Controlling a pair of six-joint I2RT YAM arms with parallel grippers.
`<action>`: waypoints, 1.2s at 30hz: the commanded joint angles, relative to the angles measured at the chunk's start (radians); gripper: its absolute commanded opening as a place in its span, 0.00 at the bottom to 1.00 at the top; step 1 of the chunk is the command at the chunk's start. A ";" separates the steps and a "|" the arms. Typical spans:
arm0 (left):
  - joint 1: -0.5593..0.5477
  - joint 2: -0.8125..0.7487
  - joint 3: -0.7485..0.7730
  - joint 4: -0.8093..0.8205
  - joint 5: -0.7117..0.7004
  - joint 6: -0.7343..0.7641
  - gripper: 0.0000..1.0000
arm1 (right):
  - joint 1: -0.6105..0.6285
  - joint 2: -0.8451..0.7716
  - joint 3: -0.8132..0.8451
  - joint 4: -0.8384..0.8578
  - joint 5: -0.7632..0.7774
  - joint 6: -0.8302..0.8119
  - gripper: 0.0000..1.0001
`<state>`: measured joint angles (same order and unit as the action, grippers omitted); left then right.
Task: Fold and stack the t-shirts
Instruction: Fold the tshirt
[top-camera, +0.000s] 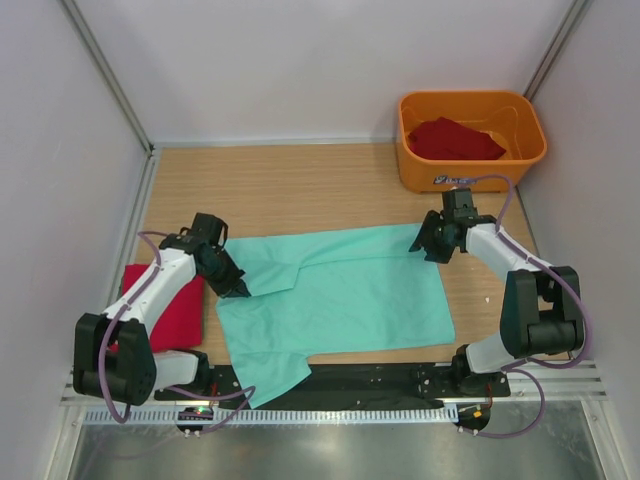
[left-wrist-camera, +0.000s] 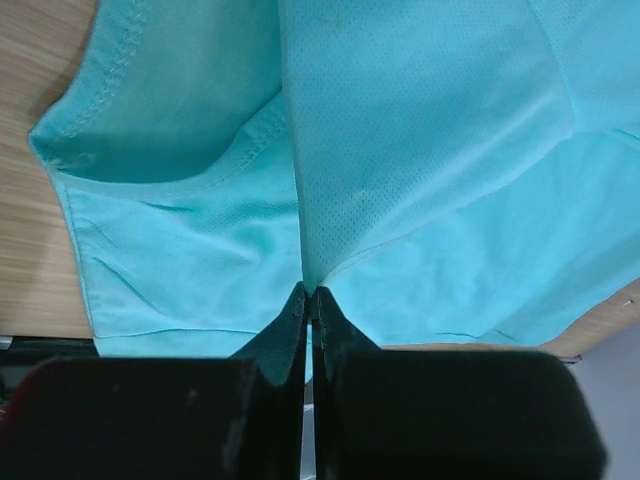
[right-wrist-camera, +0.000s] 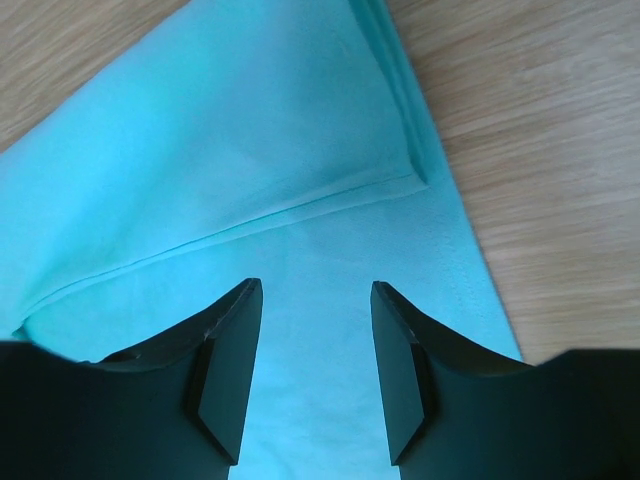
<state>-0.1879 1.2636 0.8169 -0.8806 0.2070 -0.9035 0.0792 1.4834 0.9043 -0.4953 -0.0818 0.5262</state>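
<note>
left claw (left-wrist-camera: 308, 293) pinches teal t-shirt (left-wrist-camera: 430, 150) | right claw (right-wrist-camera: 315, 288) agape | top-only: tub (top-camera: 503, 171)

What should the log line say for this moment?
left hand shut on green shirt | right hand open over its corner | red shirt lying at far left

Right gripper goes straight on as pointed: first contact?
Probably the green t-shirt: the open right gripper points at its cloth near the folded corner. Gap to it unclear.

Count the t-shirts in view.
3: a mint-green t-shirt spread mid-table, a folded red t-shirt at left, a crumpled red t-shirt in the orange tub; more may hide beneath.
</note>
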 joint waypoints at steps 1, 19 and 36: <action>-0.004 0.010 0.059 0.055 0.042 0.038 0.00 | 0.008 -0.011 -0.028 0.104 -0.177 0.015 0.53; 0.002 0.255 0.283 0.132 -0.083 0.189 0.00 | 0.617 0.396 0.173 0.650 -0.392 0.340 0.38; 0.004 0.318 0.292 0.157 -0.052 0.212 0.00 | 0.672 0.528 0.228 0.759 -0.365 0.478 0.29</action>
<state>-0.1879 1.5978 1.0843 -0.7475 0.1429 -0.7166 0.7406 1.9984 1.0824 0.2169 -0.4637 0.9806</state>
